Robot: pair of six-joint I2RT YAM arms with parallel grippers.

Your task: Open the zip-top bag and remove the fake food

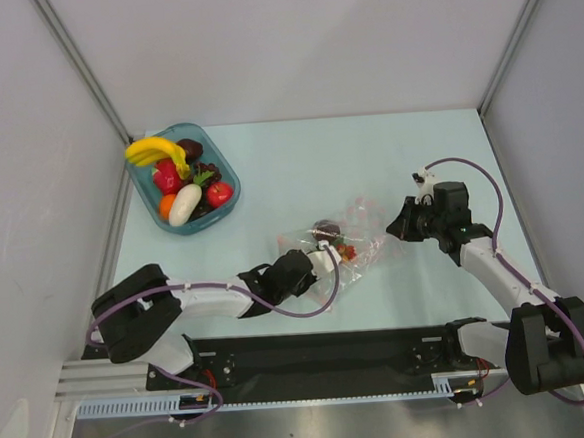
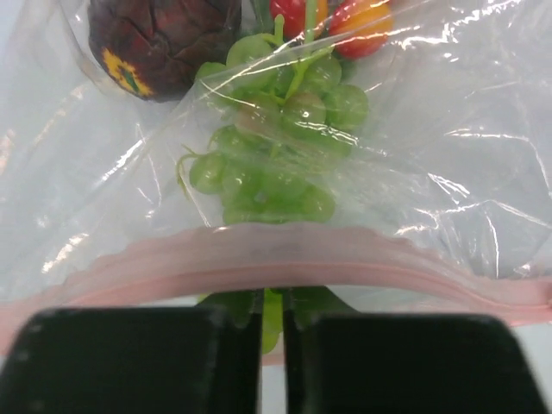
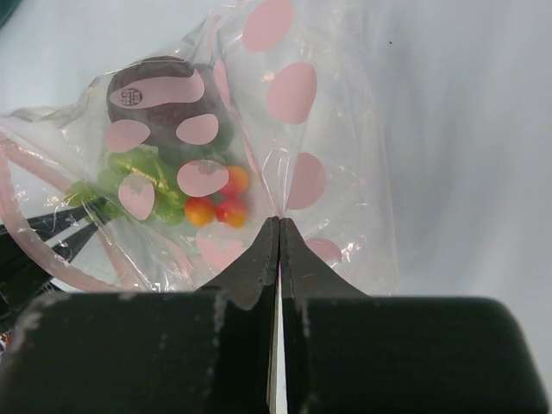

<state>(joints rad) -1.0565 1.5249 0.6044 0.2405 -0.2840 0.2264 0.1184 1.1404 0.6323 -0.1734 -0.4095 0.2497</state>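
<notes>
The clear zip-top bag (image 1: 358, 232) lies mid-table between my grippers. It holds fake food: green grapes (image 2: 276, 147), a dark purple piece (image 2: 159, 39) and small red-orange fruits (image 2: 362, 17). My left gripper (image 1: 327, 260) is shut on the leafy end of the grapes at the bag's open mouth; its jaws (image 2: 272, 302) show only a thin gap with a green leaf in it. My right gripper (image 1: 398, 227) is shut on a fold of the bag's pink-spotted film (image 3: 293, 95) at its fingertips (image 3: 279, 222). The grapes (image 3: 138, 177) and dark piece (image 3: 155, 95) also show in the right wrist view.
A teal tray (image 1: 226, 168) at the back left holds more fake food: a yellow banana (image 1: 152, 149), a white oval piece (image 1: 184, 206), an orange and red pieces. Grey walls close in the table on the left, right and back.
</notes>
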